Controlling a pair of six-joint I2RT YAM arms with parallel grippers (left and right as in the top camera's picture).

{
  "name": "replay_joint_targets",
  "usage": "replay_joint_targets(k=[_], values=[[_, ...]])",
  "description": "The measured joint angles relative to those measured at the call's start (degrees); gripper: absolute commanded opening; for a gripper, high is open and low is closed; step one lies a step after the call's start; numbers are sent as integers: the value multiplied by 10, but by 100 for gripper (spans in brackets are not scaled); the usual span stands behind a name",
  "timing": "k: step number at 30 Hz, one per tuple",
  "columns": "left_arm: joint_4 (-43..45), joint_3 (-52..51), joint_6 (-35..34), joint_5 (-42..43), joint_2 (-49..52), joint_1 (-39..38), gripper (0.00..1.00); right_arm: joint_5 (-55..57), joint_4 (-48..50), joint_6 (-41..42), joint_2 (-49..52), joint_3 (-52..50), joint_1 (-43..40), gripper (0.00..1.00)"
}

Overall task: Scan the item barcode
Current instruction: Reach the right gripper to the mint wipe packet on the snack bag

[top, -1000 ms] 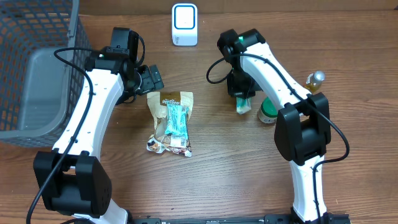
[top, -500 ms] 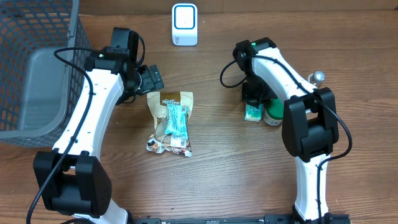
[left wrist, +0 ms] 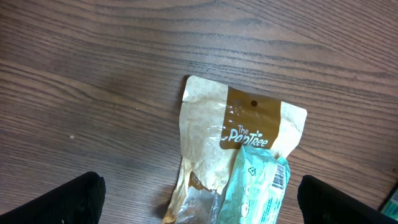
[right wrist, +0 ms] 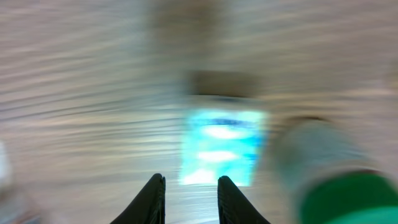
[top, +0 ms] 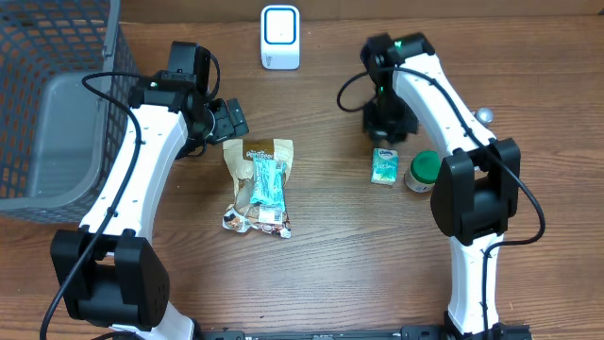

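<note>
Lying flat on the desk (top: 330,283), right of centre in the overhead view: small teal box (top: 384,165), long axis running up-down in frame, sitting just beside a green-lidded jar (top: 422,170) on its right. Hovering just above the box's upper end: right gripper (top: 388,129), jaws parted only a little, holding nothing. Wrist cam blurring badly, yet showing bare desk btwn the jaws and the box just ahead of them. Standing well apart at top centre, up-left of the box: white scanner (top: 280,38).

Taking the box as the item to scan: reaching it soonest w/ the right arm, probably dropping straight down, closing across the short sides, then carrying up-left twd the scanner.

Other candidate, lying at frame centre: snack pouch (top: 247,162) w/ a teal packet (top: 267,181) resting on top, both long axes also running up-down, barcode (left wrist: 280,177) showing at the packet's edge in left wrist cam. Hanging just above the pouch's upper end: left gripper (top: 229,120), jaws spread fully, empty. Sitting up and slightly right of that: the scanner again. Not managing to tell which item is due next.
</note>
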Motion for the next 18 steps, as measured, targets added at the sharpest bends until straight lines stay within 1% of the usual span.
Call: replay_joint_targets(k=[3,4,5,7,12,18], values=[[0,0,0,0,0,0,100,-126,30,-13,0,19,19,29],[0,0,0,0,0,0,100,-148,37,-16,0,19,25,30],[0,0,0,0,0,0,100,-174,44,-17,0,19,34,34],[0,0,0,0,0,0,100,-216,62,-20,0,18,57,36],[0,0,0,0,0,0,100,-265,84,-17,0,3,115,36],[0,0,0,0,0,0,99,-278,128,2,0,-39,174,37]])
